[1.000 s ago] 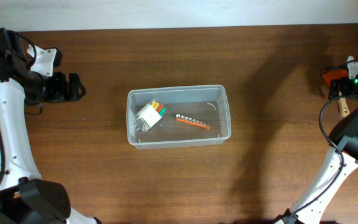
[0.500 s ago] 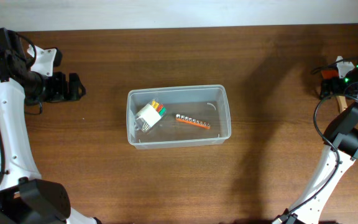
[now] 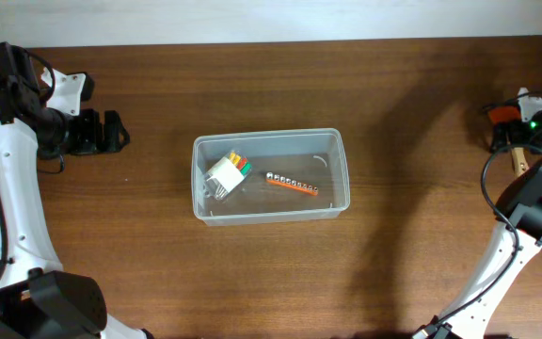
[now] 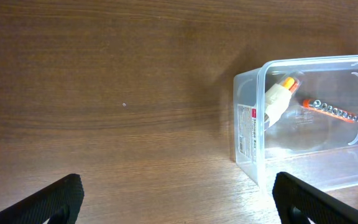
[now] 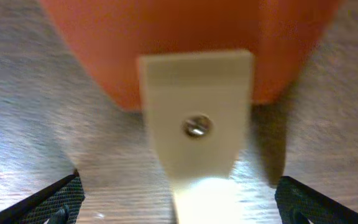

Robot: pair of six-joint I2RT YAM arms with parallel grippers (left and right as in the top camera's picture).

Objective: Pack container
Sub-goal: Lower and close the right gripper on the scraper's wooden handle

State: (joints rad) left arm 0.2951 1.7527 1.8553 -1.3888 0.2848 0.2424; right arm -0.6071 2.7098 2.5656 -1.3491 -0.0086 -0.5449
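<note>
The clear plastic container [image 3: 269,175] sits mid-table and holds a white block with coloured tips [image 3: 226,173] and an orange bit strip [image 3: 293,184]. It also shows in the left wrist view [image 4: 251,127]. My left gripper [image 3: 102,132] is open and empty, well left of the container. My right gripper [image 3: 516,127] is at the far right, open, its fingers straddling a tool with an orange head [image 5: 191,43] and a pale wooden handle [image 5: 194,137] lying on the table. The orange head also shows in the overhead view [image 3: 503,113].
The dark wooden table [image 3: 412,245] ends at a pale wall along the back edge. The right arm's base and cable [image 3: 534,212] stand near the right edge, the left arm's body [image 3: 7,188] along the left edge.
The right gripper shifted slightly over the orange-headed tool at the far right. The left arm and the container have not moved.
</note>
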